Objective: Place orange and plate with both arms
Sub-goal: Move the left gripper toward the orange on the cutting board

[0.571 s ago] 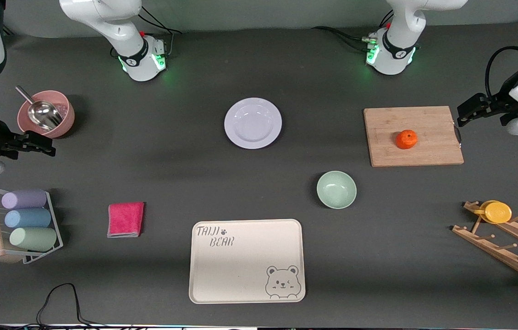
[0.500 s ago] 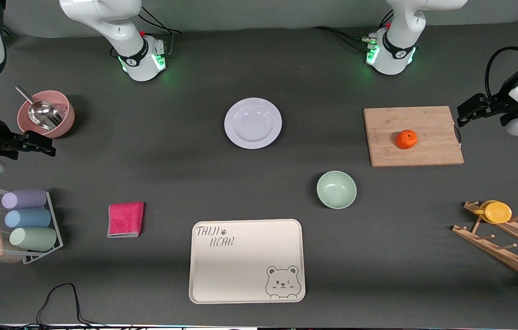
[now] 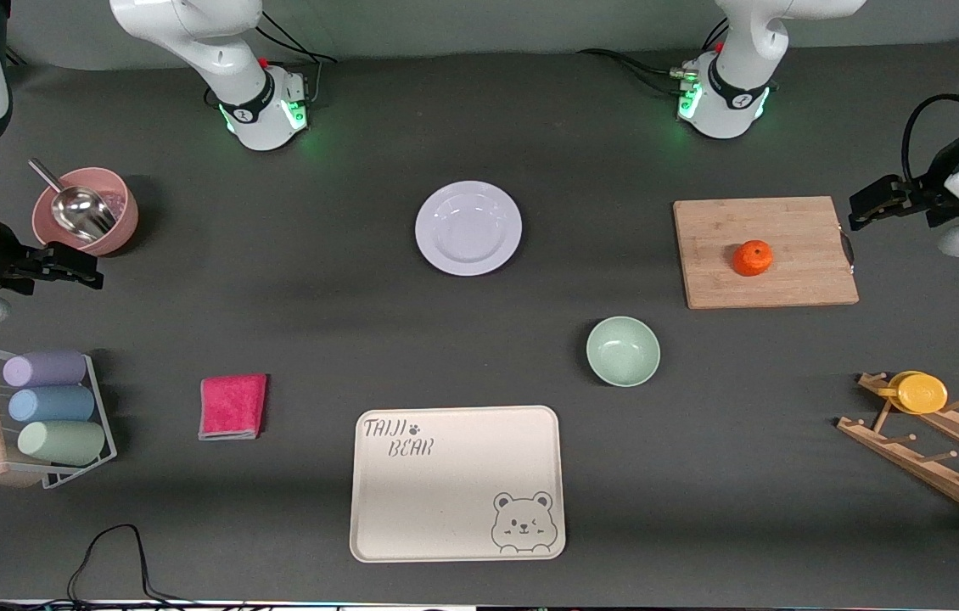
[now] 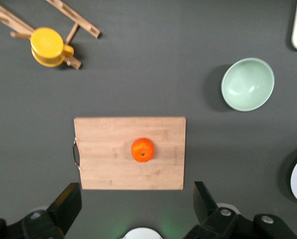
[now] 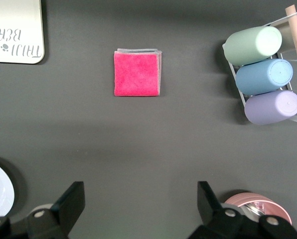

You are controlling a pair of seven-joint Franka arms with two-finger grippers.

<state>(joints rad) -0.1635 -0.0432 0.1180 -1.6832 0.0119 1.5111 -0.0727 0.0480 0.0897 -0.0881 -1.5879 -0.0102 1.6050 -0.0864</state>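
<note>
Left gripper [image 3: 861, 210] slightly shifted beside cutting board [image 3: 764, 251] bearing orange [image 3: 753, 258]; both jaws wide, empty; plate [image 3: 468, 227] untouched.

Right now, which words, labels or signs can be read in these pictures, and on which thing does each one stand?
"TAIJI BEAR", with a small paw print: printed on the rectangular cream tray, in the corner toward the right arm's end.
A drawn bear face, no words, in the tray's nearer corner toward the left arm's end.
No other text is readable.
</note>
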